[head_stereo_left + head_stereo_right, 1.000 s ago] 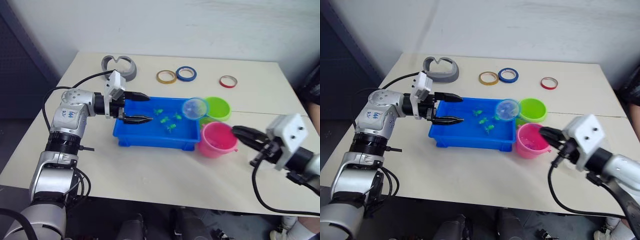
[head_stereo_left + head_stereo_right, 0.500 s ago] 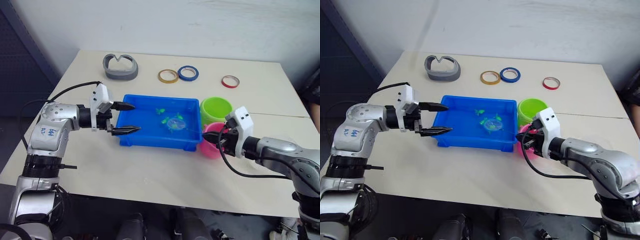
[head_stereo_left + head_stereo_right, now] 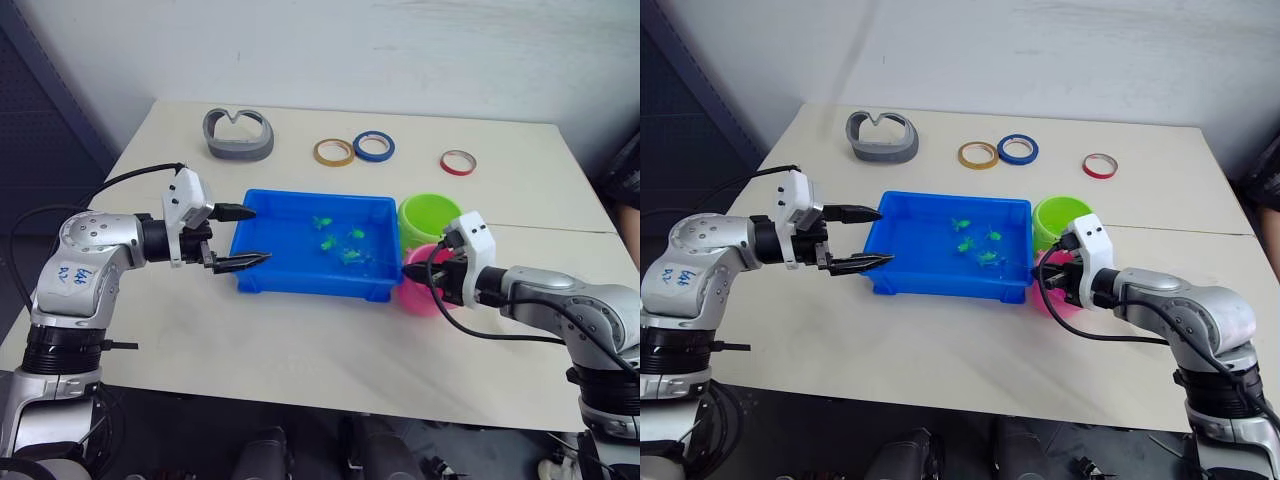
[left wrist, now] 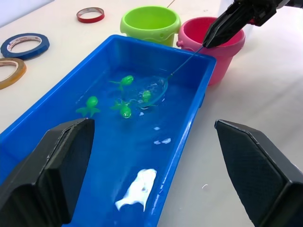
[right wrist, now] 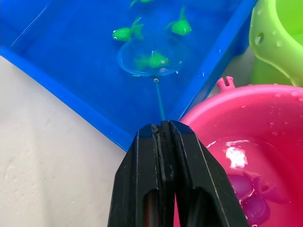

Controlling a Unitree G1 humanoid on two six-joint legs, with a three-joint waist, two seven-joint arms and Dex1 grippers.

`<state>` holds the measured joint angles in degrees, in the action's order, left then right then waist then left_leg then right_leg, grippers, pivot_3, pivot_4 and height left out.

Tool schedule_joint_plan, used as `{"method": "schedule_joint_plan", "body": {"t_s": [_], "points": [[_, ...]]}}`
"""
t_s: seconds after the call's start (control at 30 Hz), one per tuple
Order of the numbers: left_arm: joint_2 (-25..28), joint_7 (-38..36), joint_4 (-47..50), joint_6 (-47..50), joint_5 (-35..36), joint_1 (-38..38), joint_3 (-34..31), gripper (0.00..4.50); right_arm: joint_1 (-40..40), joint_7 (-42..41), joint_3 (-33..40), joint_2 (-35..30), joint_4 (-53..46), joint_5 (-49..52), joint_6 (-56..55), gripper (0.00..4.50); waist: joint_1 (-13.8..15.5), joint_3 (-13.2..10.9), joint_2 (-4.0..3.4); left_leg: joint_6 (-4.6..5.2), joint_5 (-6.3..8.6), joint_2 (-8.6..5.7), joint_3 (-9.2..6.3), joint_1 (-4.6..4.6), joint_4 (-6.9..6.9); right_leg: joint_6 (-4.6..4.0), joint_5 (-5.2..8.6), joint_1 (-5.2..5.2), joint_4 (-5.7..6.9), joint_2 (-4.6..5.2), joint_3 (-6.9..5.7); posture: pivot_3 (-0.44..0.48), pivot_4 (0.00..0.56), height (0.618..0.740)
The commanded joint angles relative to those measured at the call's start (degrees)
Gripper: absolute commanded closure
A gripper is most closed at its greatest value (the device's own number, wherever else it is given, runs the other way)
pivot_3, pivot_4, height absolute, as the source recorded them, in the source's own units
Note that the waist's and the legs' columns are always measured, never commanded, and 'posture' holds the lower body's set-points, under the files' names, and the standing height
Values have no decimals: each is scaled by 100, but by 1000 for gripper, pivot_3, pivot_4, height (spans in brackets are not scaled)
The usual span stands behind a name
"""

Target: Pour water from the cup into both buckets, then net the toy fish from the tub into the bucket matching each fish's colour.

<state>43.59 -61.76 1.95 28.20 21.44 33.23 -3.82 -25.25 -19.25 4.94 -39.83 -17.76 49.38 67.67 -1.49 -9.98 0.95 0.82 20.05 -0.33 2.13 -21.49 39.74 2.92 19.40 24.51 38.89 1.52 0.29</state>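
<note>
Netting is under way: the small blue ring net with clear mesh on a thin light blue stick (image 5: 150, 59) lies dipped in the shallow bright blue plastic tub (image 3: 262, 262), a tiny bright green toy fish (image 5: 152, 60) over its hoop. The right tool (image 5: 163, 135) is clamped on the stick's end, above the pink round plastic bucket (image 3: 418, 295), which holds water and pink fish (image 5: 253, 189). The net looks light and flimsy, so the stick's end is likely the sensible hold; the wet fish may slip off. The lime green bucket (image 3: 430, 218) stands just behind the pink one. The left tool (image 3: 240, 236), fingers apart, hovers at the tub's near-left edge. Tape rings (image 3: 372, 146) lie well behind on the tabletop (image 3: 300, 350).
</note>
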Motion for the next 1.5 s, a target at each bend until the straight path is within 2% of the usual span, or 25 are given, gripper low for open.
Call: {"method": "schedule_joint_plan", "body": {"t_s": [0.03,0.37,0.73,1.0,1.17,1.23,1.37,1.5], "points": [[54,52,181,-35,105,52,-123,57,-61,81,104,87,-82,-176,-18,4500,-6,0,0,0,0,0,0,0,0,0,0,0,0,0,0,0,150,740],[-90,87,-24,-137,69,331,35,57,-320,-79,-91,420,158,-1026,-792,4500,-5,0,0,-1,0,0,0,-1,-5,0,0,3,1,-1,-1,0,150,740],[-497,39,-612,-310,100,826,168,57,363,-765,-302,-152,-851,-1931,-1992,4500,8,0,0,0,0,-1,0,-3,-10,1,-1,1,-4,-1,-2,0,150,740],[-883,-249,-1050,-241,228,1383,360,57,947,-833,701,-313,-1641,-1843,-2300,4500,7,0,0,-2,-1,-1,0,-2,-9,1,-1,2,-1,-2,-2,0,150,740],[-1313,-342,-1497,-395,189,1795,491,57,1511,-907,1716,-819,-1960,-2014,-2234,4500,45,0,0,-3,-2,-1,-1,-2,-9,1,-1,1,-1,-4,-4,0,150,740],[-1417,-365,-1611,-499,115,1865,548,57,1674,-964,1859,-1021,-1891,-2210,-2372,4500,71,0,0,-3,-1,-2,1,-2,-9,1,-1,0,-3,-3,0,0,150,740],[-1581,-385,-1733,-649,31,1937,632,57,2123,-1306,1579,-1705,-1478,-3320,-3559,4500,78,0,0,-3,-2,-2,5,0,-9,2,-1,1,-2,-5,2,0,150,740],[-1627,-381,-1735,-698,15,1949,660,57,2367,-1258,1099,-2326,-976,-4678,-4857,4500,68,0,0,-5,-3,-2,11,4,-8,2,-1,2,-10,-8,7,0,150,740]]}}
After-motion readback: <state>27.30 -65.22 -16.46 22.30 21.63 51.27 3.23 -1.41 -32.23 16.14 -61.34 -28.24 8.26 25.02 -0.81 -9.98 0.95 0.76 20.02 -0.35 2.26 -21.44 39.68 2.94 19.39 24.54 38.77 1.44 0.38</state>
